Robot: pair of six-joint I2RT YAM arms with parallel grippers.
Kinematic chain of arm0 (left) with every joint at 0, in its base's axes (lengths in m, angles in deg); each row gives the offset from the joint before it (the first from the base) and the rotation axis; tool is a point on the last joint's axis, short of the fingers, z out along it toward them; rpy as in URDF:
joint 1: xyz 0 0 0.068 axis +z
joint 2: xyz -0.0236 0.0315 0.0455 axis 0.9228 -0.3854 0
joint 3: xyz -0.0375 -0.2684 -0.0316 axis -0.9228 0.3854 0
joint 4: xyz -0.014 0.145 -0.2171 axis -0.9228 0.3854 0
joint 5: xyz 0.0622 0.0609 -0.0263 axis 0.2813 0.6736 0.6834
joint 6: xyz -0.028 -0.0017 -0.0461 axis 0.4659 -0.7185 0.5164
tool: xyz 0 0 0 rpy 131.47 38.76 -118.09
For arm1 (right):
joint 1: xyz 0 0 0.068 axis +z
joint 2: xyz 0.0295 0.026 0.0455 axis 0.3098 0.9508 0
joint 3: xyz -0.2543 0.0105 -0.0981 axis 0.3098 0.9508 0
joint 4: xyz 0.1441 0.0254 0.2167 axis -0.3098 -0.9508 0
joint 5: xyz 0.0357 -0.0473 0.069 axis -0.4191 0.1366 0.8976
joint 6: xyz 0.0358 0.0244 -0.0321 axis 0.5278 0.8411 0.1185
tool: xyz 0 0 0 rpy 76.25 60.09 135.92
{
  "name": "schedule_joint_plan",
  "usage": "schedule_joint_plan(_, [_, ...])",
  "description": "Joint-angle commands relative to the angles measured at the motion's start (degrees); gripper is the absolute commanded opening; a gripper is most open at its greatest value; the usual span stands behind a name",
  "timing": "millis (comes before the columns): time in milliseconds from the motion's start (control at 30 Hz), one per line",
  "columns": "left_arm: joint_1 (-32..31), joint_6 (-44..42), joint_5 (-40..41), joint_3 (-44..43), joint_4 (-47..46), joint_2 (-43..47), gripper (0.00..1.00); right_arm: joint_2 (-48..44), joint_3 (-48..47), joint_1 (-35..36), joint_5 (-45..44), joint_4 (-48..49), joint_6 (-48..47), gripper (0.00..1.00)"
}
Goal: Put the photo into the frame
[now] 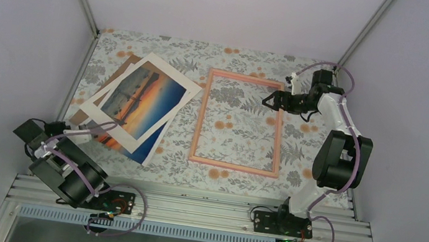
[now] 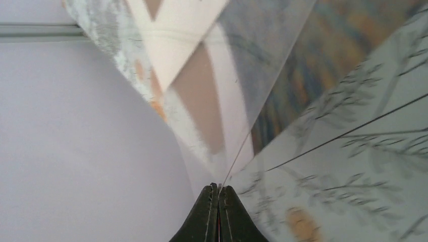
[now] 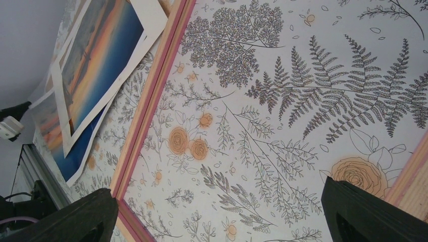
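Observation:
The pink frame (image 1: 239, 122) lies flat at the table's middle with floral cloth showing through it. The photo (image 1: 134, 142), an orange and blue sunset print, lies left of the frame, partly under a white mat (image 1: 166, 67). My left gripper (image 1: 80, 133) is at the photo's near-left corner. In the left wrist view the gripper (image 2: 218, 187) is shut on the edge of a thin clear film over the photo. My right gripper (image 1: 271, 100) is open and empty over the frame's far right part. In the right wrist view its gripper (image 3: 217, 217) spans the frame's rail (image 3: 151, 96); the photo (image 3: 75, 156) lies beyond.
A brown backing board (image 1: 119, 74) lies under the mat at the far left. The mat (image 3: 151, 20) reaches close to the frame's left rail. Grey walls enclose the table on three sides. The metal rail (image 1: 188, 208) with both arm bases runs along the near edge.

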Motion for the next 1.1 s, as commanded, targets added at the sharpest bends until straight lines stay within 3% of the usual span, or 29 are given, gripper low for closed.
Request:
schedule_joint_plan(0, [0.4,-4.1,-6.9,-6.0,6.3,2.6,0.02,-2.0,-1.2,0.4,0.7,-0.3,-0.6,1.00])
schedule_joint_plan(367, [0.5,-6.7,-14.6,-19.8,29.3,6.9,0.02,-6.6,-0.7,3.9,1.9,4.6,-7.0,1.00])
schedule_joint_plan(700, [-0.9,-10.1,-14.9,-36.7,54.1,3.1,0.03,-9.2,0.4,19.6,-2.5,13.2,-17.2,1.00])
schedule_joint_plan(900, [-3.9,-5.7,-14.5,-50.3,67.4,-0.6,0.02,-12.3,2.5,27.2,-0.4,18.0,-21.5,1.00])
schedule_joint_plan(1067, [-8.2,-1.2,-13.0,-56.2,71.6,-2.0,0.02,-14.9,7.2,36.0,-1.1,28.7,-20.3,1.00])
